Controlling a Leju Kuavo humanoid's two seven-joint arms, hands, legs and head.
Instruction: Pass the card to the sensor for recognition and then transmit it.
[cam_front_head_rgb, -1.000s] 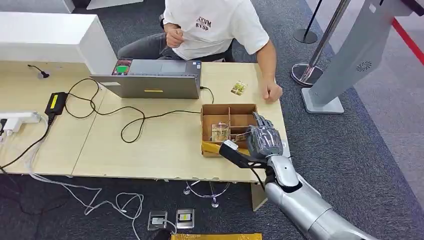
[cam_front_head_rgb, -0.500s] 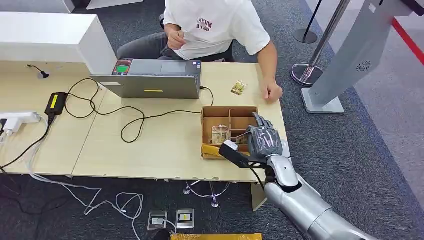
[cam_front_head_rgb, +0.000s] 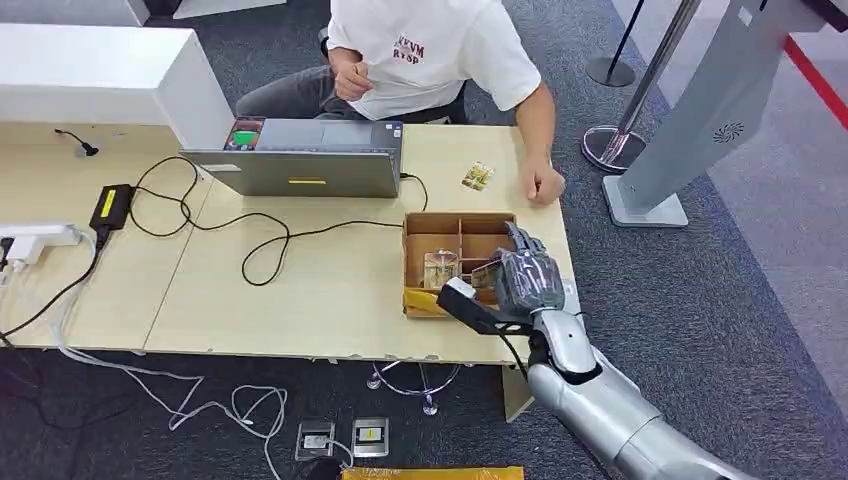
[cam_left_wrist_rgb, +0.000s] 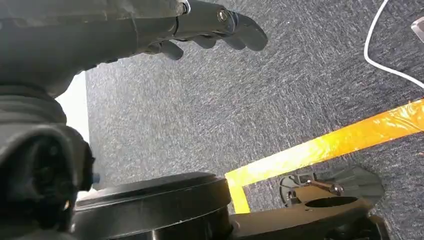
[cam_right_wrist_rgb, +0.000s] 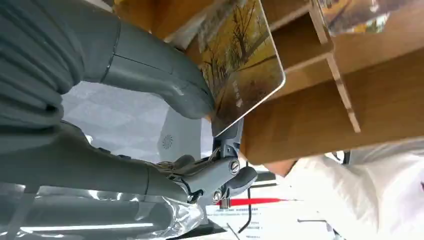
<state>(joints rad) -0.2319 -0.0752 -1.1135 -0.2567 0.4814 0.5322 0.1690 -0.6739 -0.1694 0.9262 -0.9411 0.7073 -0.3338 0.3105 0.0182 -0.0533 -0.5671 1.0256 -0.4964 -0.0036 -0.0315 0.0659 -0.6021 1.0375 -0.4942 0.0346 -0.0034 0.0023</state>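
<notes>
Carpet (cam_front_head_rgb: 720, 300), dark grey and speckled, surrounds a pale wood table (cam_front_head_rgb: 300, 290) that runs across the head view from 9 o'clock to centre. On the table stand a grey laptop (cam_front_head_rgb: 300, 160), a black power brick (cam_front_head_rgb: 112, 205) with looping cables, and a brown cardboard divider box (cam_front_head_rgb: 458, 250) near the table's edge at 4 o'clock. A person (cam_front_head_rgb: 430, 50) in a white shirt sits at 12 o'clock, 1 fist resting on the table. A grey kiosk stand (cam_front_head_rgb: 700, 110) leans at 2 o'clock, beside a stanchion base (cam_front_head_rgb: 612, 145).

The right hand (cam_front_head_rgb: 525, 280) is over the box, its thumb and a finger clamped on a card (cam_right_wrist_rgb: 242, 60) printed with autumn trees, held just above the wooden partitions. The left hand (cam_left_wrist_rgb: 200, 30) hangs over carpet crossed by yellow tape (cam_left_wrist_rgb: 320, 147), fingers apart, holding nothing.
</notes>
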